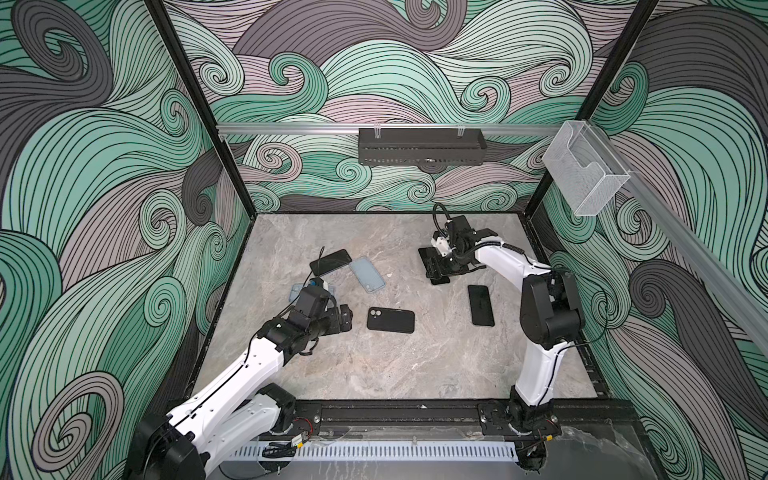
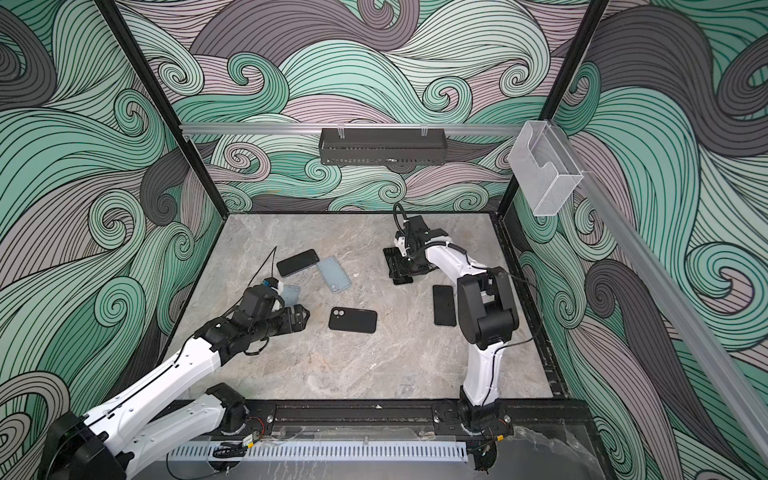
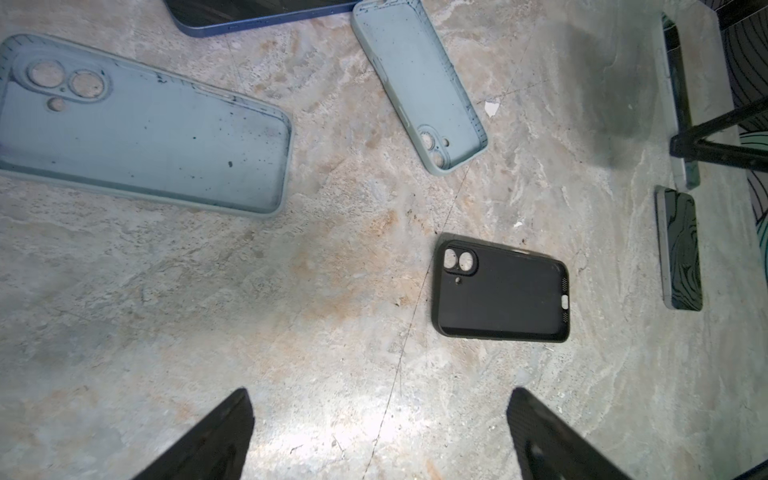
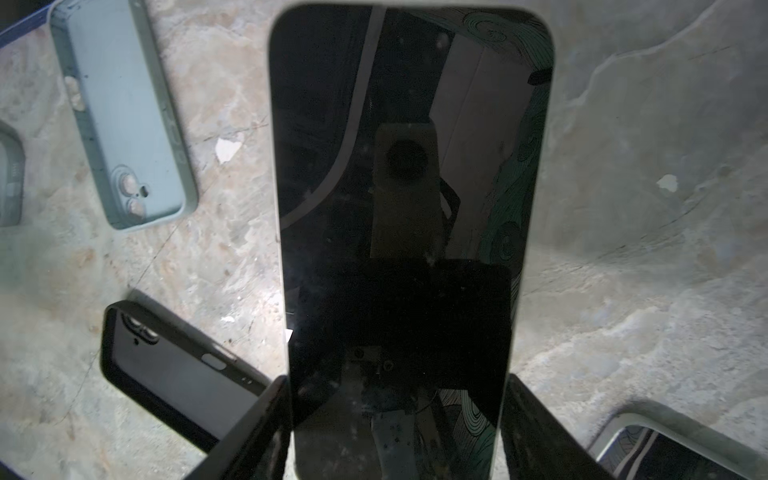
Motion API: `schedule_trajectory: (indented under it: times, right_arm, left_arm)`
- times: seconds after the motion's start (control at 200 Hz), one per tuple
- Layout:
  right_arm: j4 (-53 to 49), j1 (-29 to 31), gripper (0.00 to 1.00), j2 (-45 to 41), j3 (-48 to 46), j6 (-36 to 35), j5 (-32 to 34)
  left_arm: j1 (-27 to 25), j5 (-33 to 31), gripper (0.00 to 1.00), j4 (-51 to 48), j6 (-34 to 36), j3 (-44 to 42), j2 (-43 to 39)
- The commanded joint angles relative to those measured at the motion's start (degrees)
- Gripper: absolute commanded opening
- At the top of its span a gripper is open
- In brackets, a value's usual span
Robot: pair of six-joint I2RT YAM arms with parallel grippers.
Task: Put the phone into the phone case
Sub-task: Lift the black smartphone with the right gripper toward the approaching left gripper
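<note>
Phone point(image 4: 409, 208) clamped in right end effector point(image 4: 395, 378); left end effector point(image 3: 379, 392) spread apart; black case point(image 4: 166, 365) lies nearby.

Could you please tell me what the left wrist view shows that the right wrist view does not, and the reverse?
Only the left wrist view: the left hand, open and empty above the table, and the near pale blue case seen whole.
Only the right wrist view: a close view of the right hand shut on a phone, fingers on its long edges, dark screen facing the camera.
Both: the black case, empty, and the slanted pale blue case.
</note>
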Motion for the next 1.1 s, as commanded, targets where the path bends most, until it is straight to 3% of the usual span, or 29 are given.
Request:
schedule_trajectory:
  times: [0.0, 0.355, 0.731, 1.096]
  right_arm:
    - [2.51, 1.17, 0.18, -3.59, -1.45, -0.12, -5.13]
    - [13.42, 5.35, 0.16, -12.67, -12.41, 0.75, -10.32]
    - [25.67, 13.36, 0.14, -22.68, -21.78, 0.94, -7.87]
    - [26.53, 18.04, 0.14, -24.84, -23.33, -0.54, -5.30]
  left_arm:
    - [0.78, 2.77, 0.96, 2.77, -0.28, 3.53, 1.51]
    - [2.75, 17.39, 0.95, 10.86, 0.16, 8.33, 7.88]
    - [5.12, 29.39, 0.89, 15.57, -2.74, 12.87, 14.10]
    - [5.93, 42.59, 0.73, 18.64, -2.32, 17.45, 20.60]
